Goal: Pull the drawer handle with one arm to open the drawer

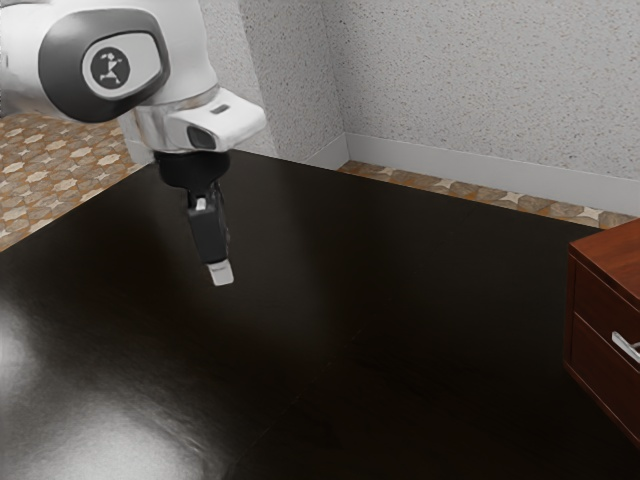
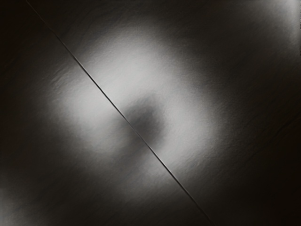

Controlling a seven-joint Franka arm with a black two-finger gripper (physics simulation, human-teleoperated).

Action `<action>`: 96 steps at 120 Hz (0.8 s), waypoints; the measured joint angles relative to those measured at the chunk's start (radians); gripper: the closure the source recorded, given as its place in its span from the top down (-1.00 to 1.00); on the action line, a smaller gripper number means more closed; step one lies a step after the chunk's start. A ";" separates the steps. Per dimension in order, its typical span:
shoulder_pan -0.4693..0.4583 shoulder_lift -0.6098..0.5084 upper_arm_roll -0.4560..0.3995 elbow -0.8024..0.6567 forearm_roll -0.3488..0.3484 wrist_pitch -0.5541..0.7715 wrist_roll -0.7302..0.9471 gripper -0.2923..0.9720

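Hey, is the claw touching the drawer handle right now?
Apart. The exterior view shows the claw above the dark table at that view's left and the drawer handle at its far right edge, a wide stretch of tabletop between them.

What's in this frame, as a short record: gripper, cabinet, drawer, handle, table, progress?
gripper: hangs above the table, far from the cabinet
cabinet: reddish wood, at the exterior view's right edge
drawer: looks shut
handle: silver, untouched
table: dark, glossy
progress: handle not yet reached
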 joint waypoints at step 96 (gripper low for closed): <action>-0.025 -0.195 -0.225 -0.301 -0.011 0.145 0.493 0.54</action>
